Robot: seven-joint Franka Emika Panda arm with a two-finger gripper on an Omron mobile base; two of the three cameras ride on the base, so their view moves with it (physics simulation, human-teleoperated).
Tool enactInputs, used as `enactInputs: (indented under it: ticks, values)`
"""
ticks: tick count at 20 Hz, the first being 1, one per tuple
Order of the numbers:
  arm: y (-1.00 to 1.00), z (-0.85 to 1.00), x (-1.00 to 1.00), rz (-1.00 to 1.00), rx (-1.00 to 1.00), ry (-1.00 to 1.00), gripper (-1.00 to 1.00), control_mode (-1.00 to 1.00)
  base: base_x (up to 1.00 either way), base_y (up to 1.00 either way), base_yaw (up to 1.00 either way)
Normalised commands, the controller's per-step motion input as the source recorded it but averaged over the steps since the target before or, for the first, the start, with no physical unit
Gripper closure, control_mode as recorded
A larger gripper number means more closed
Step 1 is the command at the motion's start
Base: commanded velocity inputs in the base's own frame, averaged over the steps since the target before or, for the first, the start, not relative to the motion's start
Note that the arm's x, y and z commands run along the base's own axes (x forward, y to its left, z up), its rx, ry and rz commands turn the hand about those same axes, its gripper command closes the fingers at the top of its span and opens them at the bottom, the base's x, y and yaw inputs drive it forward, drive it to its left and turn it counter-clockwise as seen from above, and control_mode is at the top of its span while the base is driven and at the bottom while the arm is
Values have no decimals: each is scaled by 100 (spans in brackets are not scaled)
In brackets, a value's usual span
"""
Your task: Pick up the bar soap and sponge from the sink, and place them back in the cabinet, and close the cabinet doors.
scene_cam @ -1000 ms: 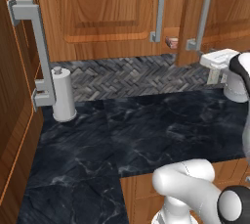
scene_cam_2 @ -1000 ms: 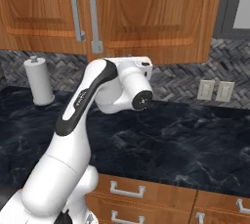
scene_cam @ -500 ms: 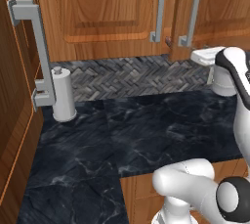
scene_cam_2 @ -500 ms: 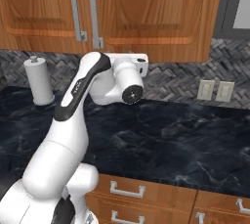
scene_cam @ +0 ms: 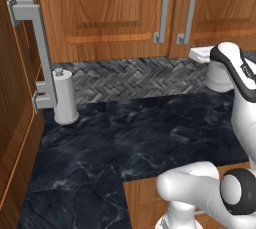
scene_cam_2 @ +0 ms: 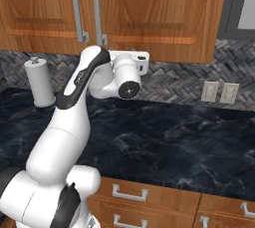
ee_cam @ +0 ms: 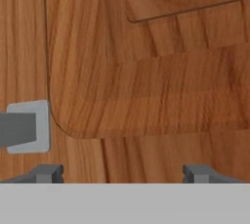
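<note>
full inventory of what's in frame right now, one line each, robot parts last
cabinet doors: two, brown wood, shut, on the wall above the counter
door handles: two, grey vertical bars, side by side at the doors' meeting edge
paper towel roll: one, white, upright on the counter at the backsplash
counter: one, black marble
backsplash: grey herringbone tile
wall outlets: two, pale, on the backsplash
drawers: brown wood with grey handles, under the counter
arm: one, white
hand: one, fingers apart, facing a door panel
</note>
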Motion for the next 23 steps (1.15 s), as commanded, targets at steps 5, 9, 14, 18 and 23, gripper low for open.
enactInputs:
  ticks: [5,9,14,18,23]
  values:
    - [0,0,27,-3,0,0,-100,-100,0,0,0]
    - [0,0,31,-3,0,0,-100,-100,0,0,0]
    - [0,0,24,-2,0,0,-100,-100,0,0,0]
    - [0,0,14,0,0,0,-100,-100,0,0,0]
    - [0,0,3,0,0,0,-100,-100,0,0,0]
